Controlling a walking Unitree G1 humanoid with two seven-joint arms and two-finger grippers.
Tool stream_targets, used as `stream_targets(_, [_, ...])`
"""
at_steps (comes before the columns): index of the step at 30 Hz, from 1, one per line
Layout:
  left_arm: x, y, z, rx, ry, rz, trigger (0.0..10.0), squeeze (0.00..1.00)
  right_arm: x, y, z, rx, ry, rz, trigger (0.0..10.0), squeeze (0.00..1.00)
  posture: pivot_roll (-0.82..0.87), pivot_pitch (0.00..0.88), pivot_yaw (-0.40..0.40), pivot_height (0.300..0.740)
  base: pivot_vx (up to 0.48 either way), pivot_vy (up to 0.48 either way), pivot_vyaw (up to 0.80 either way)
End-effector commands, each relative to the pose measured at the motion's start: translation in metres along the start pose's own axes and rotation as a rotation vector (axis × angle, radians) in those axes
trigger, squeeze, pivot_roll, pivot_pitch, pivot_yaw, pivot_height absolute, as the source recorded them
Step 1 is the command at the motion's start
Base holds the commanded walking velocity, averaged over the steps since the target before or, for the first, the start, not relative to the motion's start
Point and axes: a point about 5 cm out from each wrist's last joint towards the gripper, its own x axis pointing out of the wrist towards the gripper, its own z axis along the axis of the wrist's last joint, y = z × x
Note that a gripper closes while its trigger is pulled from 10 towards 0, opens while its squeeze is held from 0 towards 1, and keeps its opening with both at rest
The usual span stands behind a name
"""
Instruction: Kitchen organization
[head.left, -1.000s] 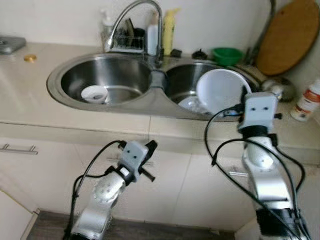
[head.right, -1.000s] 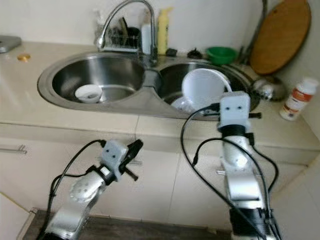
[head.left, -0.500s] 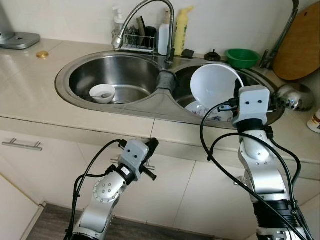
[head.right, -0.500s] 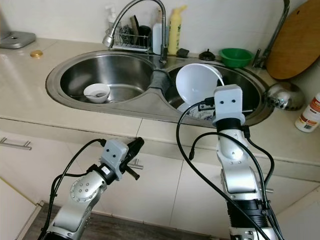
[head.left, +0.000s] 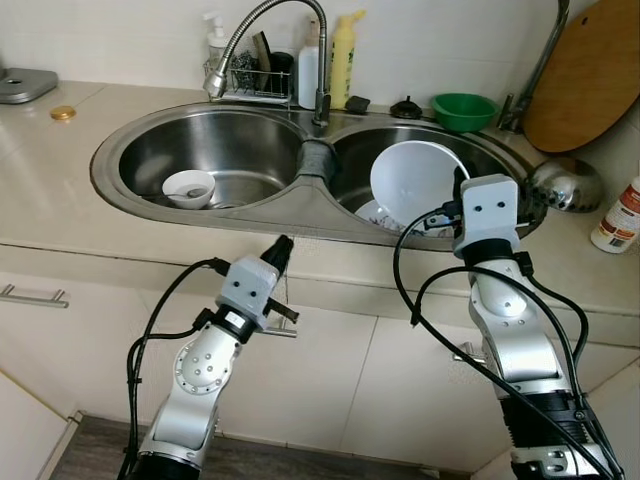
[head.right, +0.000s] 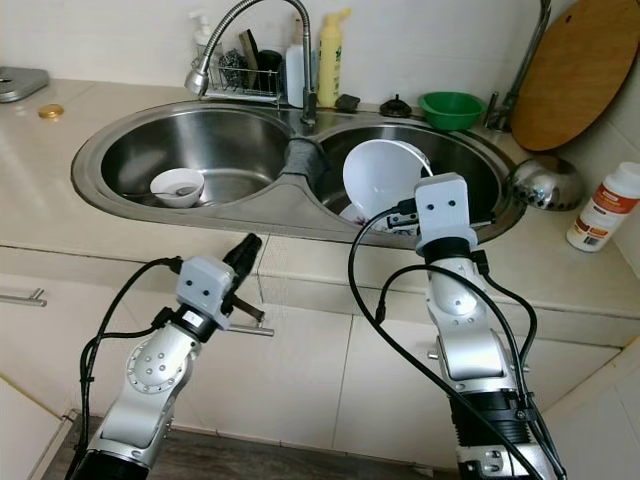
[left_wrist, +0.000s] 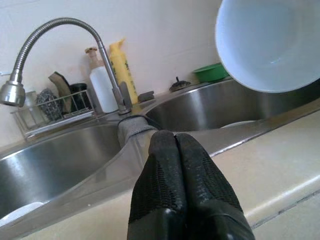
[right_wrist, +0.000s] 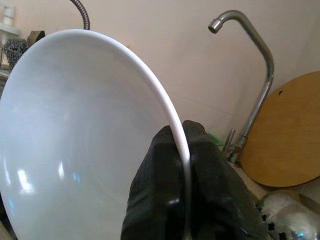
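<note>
Two basins lie ahead of us, and our right gripper (right_wrist: 181, 150) holds a white bowl (head.left: 418, 180) on edge over the right basin (head.left: 520, 190), fingers pinched on its rim. It faces the left basin, with a plate (head.left: 378, 212) under it. Our left gripper (left_wrist: 176, 150), jaws pressed together and empty, points at the counter edge (head.left: 130, 240) below the divider. We judge the right arm alone must set the bowl down; the small bowl (head.left: 189, 187) sits nearer the left.
</note>
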Motion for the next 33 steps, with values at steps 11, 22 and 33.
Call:
stream_targets(11, [0.001,0.011,0.008,0.002,-0.069,0.081,10.0,0.00,0.014,-0.001,0.019,0.010,-0.096,-0.029,10.0,0.00,0.14,0.000,-0.064,0.740,0.000,0.000,0.00])
stream_targets(22, [0.001,0.010,0.008,-0.015,-0.079,0.080,10.0,0.00,0.009,-0.003,0.015,-0.024,-0.093,-0.031,10.0,0.00,0.14,0.000,-0.063,0.740,0.134,0.000,0.13])
stream_targets(33, [0.003,0.012,0.011,-0.016,-0.098,0.088,10.0,0.00,0.009,-0.004,0.014,0.012,-0.085,-0.045,10.0,0.00,0.14,0.000,-0.061,0.740,0.286,0.000,0.36])
